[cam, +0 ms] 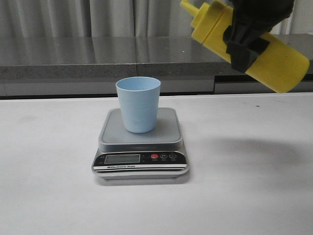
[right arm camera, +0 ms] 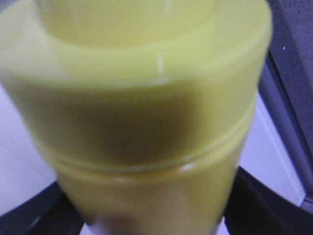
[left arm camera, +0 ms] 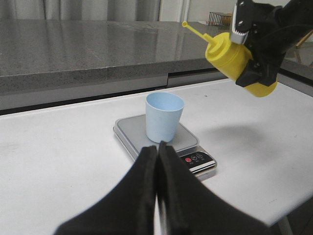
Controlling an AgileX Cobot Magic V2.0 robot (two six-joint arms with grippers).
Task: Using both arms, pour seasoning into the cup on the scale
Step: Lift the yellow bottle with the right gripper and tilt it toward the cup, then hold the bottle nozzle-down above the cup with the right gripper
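The pale blue cup point(cam: 138, 104) stands upright on the grey platform of the scale point(cam: 140, 134), also in the left wrist view as cup point(left arm camera: 164, 116) on scale point(left arm camera: 132, 137). My right gripper point(cam: 249, 41) is shut on the yellow seasoning bottle point(cam: 274, 61), held high to the right of the cup and tilted, nozzle point(left arm camera: 193, 29) pointing left toward the cup side. The bottle point(right arm camera: 142, 122) fills the right wrist view. My left gripper point(left arm camera: 158, 147) is shut and empty, high over the table just short of the scale.
A dark grey stone counter point(cam: 98, 58) runs along the back edge of the white table point(cam: 254, 196), with curtains behind it. The scale's black panel point(cam: 139, 158) with its red button faces the front.
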